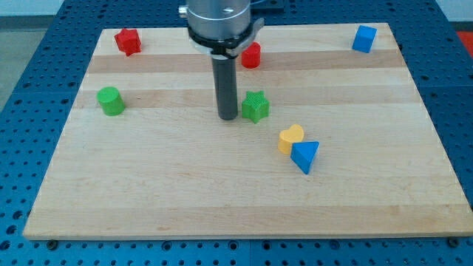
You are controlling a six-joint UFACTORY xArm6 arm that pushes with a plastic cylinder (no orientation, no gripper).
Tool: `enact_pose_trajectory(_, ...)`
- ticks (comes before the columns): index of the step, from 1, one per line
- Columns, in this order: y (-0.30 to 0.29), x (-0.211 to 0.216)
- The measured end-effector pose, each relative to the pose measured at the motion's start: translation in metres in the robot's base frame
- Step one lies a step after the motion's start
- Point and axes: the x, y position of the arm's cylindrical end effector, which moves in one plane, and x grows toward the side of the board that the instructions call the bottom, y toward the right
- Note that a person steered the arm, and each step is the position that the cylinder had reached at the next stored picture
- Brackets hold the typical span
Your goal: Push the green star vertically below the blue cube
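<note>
Nearest the view's bottom: blue triangle block [305, 156], touched by the yellow heart [290, 138] at its upper left. The block to push is the green star [256, 106], set mid-board [222, 199]. My tip [228, 117] is seen just left of the star, about touching; no gripper is fitted, only a rod. Blue cube [363, 38] is placed far up-right of the star, red cylinder [251, 55] above it, green cylinder [111, 100] well left, red star [128, 41] far up-left.

I count seven blocks on the board: two red, a star [128, 41] and a cylinder [251, 55]; two green, a cylinder [111, 101] and a star [256, 106]; two blue, a cube [363, 38] and a triangle [305, 156]; one yellow heart [290, 138].
</note>
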Motion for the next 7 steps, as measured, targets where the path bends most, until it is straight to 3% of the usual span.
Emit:
enact_pose_trajectory(2, 0.041, 0.0)
enact_pose_trajectory(4, 0.042, -0.029)
enact_pose_trajectory(7, 0.068, -0.031)
